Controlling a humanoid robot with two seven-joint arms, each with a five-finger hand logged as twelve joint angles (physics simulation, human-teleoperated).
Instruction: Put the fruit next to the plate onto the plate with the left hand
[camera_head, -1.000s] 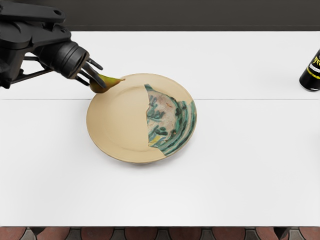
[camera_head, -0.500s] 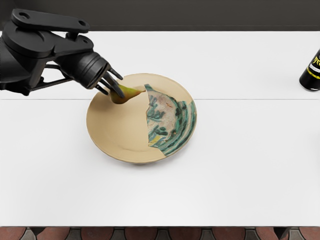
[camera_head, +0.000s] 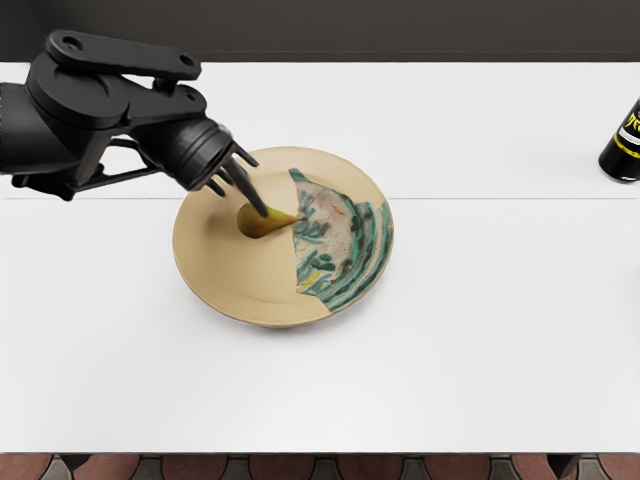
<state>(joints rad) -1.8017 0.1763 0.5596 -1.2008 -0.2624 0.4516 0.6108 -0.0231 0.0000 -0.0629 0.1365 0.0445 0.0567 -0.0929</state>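
Left hand (camera_head: 225, 168): we see the black arm come in from the picture's left edge and end over the upper left part of the plate (camera_head: 222, 275).
Fingers (camera_head: 256, 203): fanned apart and pointing down at the plate; one long fingertip touches the fruit's wide end, and we see nothing pinched between them.
Fruit (camera_head: 272, 223): a yellow-green pear lying on its side on the plate's bare tan surface, narrow end toward the green patterned section.
Plate: tan, with a blue-green painted patch on its right side, resting on the white worktop (camera_head: 460, 370).
Bottle (camera_head: 622, 145): we note a dark one at the right edge, well apart from the plate.
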